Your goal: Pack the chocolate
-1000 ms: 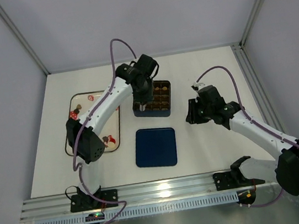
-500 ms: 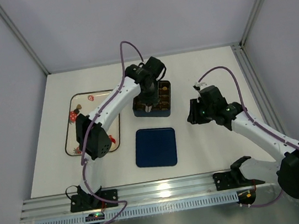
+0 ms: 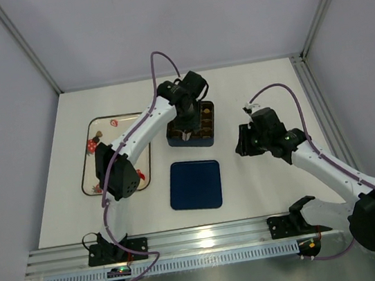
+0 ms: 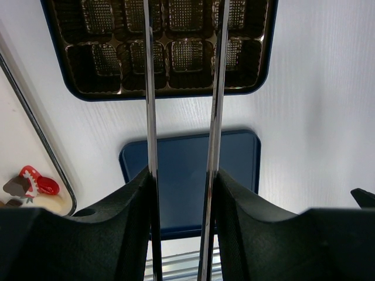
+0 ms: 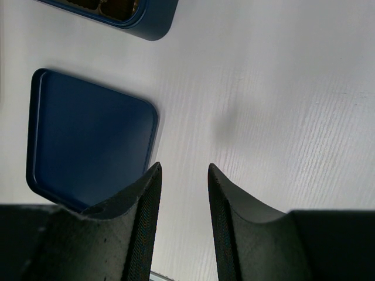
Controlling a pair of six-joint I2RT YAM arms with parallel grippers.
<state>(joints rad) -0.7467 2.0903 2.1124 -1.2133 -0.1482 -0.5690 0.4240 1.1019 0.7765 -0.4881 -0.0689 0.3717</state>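
Note:
The square dark-blue box (image 3: 204, 137) with its brown grid insert stands at the table's middle back. Its near cells are empty. Small tan patches show in its right-hand cells farther back, too small to make out what they are. My left gripper (image 3: 187, 129) hangs over the box, pointing down. In the left wrist view its two long metal blades (image 4: 183, 35) stand apart over the insert's near cells (image 4: 187, 55), with nothing seen between them; their tips run off the top edge. My right gripper (image 3: 242, 141) hovers open over bare table (image 5: 183, 170), right of the box.
The box's flat dark-blue lid (image 3: 194, 185) lies in front of the box, also seen from both wrists (image 4: 181, 170) (image 5: 88, 140). A tray (image 3: 84, 183) printed with red strawberry pictures (image 4: 35, 182) sits at the left, partly under the left arm.
The left arm has shifted slightly right over the box, and its blades have spread a little. The right arm has barely shifted.

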